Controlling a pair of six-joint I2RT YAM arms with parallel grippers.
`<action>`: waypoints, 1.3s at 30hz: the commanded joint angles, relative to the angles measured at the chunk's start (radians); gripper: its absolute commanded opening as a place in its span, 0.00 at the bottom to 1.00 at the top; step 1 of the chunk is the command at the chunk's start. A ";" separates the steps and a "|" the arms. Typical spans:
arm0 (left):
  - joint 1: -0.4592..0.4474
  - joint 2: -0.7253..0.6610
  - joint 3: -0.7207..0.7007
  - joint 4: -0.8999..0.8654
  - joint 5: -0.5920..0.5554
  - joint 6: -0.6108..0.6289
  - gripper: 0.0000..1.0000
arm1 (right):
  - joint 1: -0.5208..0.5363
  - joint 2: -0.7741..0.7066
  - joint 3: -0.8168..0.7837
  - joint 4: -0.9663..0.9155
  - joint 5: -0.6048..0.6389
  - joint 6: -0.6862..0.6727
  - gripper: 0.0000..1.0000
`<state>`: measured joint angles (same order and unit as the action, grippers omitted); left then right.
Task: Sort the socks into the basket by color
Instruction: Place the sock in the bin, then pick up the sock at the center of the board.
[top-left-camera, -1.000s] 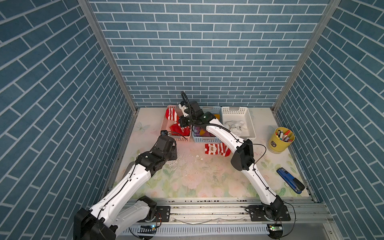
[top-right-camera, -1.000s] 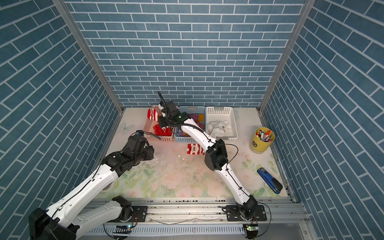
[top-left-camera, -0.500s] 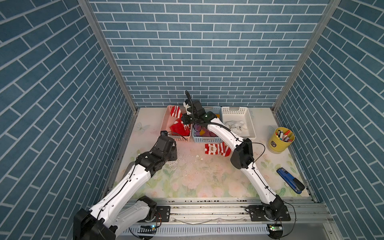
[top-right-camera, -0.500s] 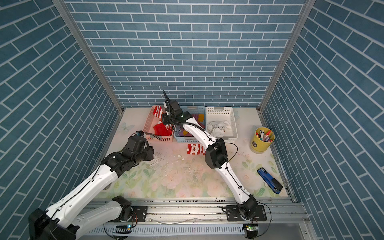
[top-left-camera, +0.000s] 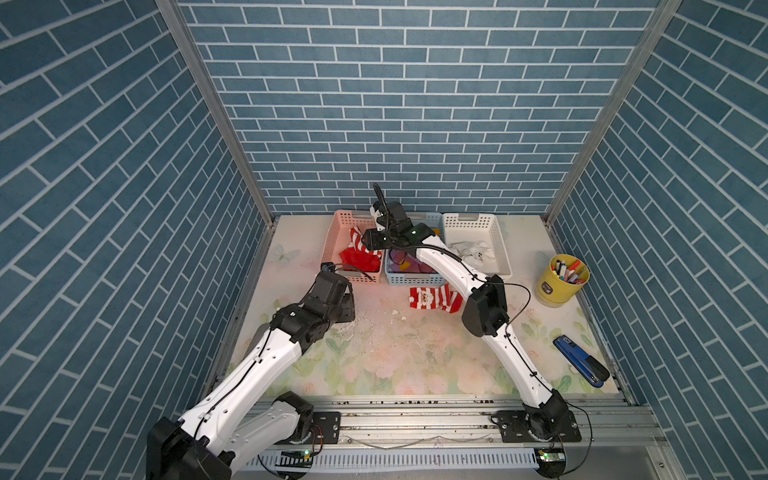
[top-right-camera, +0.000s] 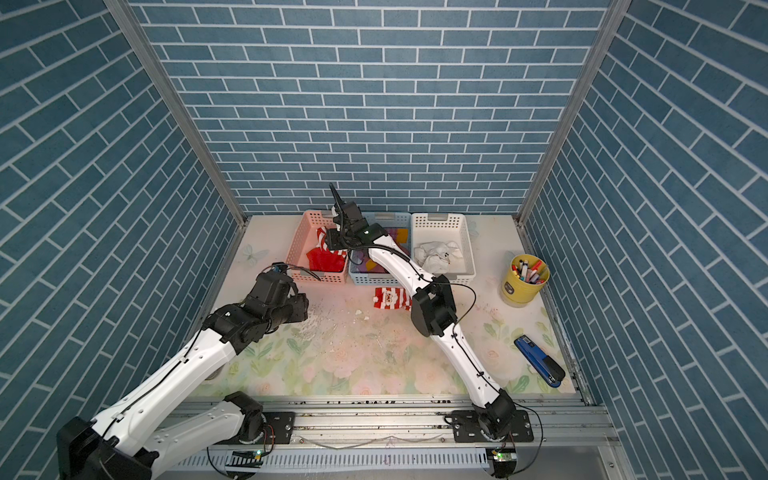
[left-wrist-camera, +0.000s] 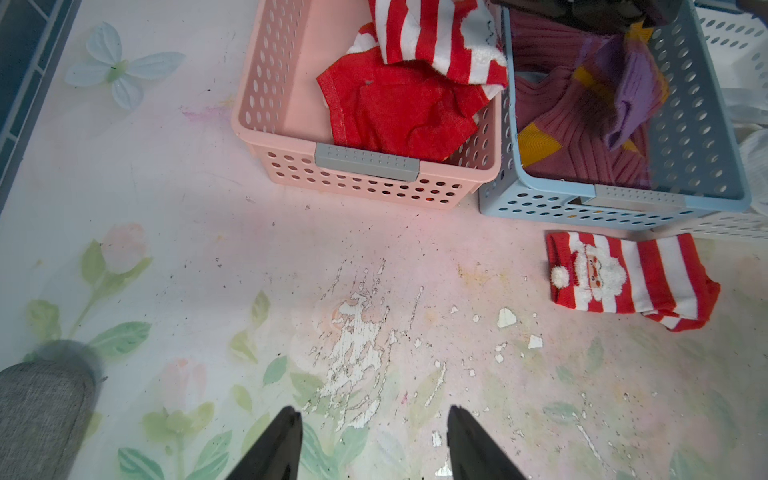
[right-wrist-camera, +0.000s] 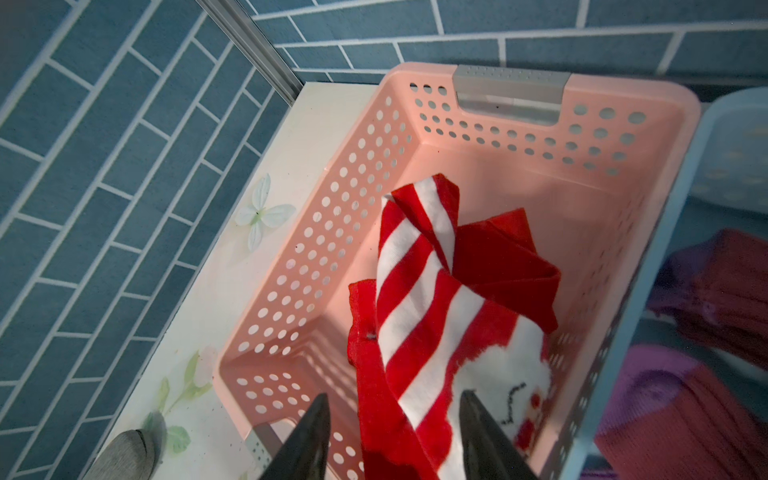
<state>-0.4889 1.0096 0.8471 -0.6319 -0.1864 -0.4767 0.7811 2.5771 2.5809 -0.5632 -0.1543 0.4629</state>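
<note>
My right gripper (right-wrist-camera: 395, 399) hangs open over the pink basket (right-wrist-camera: 353, 174), fingers apart and gripping nothing. Under it a red-and-white striped sock (right-wrist-camera: 419, 291) lies on plain red socks (left-wrist-camera: 395, 108) in that basket (top-left-camera: 332, 241). Another striped Santa sock (top-left-camera: 432, 298) (left-wrist-camera: 623, 278) lies on the table in front of the blue basket (left-wrist-camera: 540, 203), which holds purple and maroon socks (left-wrist-camera: 582, 124). White socks (top-left-camera: 471, 251) sit in the white basket (top-left-camera: 496, 245). My left gripper (left-wrist-camera: 372, 410) is open above the bare table, left of the Santa sock and in front of the pink basket.
A yellow cup of markers (top-left-camera: 561, 282) and a blue stapler (top-left-camera: 581, 361) stand at the right side. A grey rounded object (left-wrist-camera: 41, 415) lies near the table's left edge. The mat is peeled in patches (left-wrist-camera: 357, 340) at the middle. The three baskets line the back wall.
My right gripper has opened, and the striped red sock it held now lies in the pink basket. The left gripper has opened a little wider; its arm has hardly moved.
</note>
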 joint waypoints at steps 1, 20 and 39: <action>0.006 0.007 0.012 0.001 0.013 0.004 0.63 | 0.002 -0.100 -0.048 0.006 0.006 -0.028 0.50; -0.013 0.067 -0.019 0.128 0.192 0.039 0.64 | -0.015 -0.503 -0.592 0.161 0.120 -0.082 0.47; -0.204 0.289 0.087 0.215 0.121 -0.015 0.67 | -0.083 -1.037 -1.313 0.292 0.230 -0.075 0.52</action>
<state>-0.6662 1.2629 0.8860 -0.4438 -0.0326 -0.4770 0.7029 1.6104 1.3235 -0.3054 0.0380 0.3847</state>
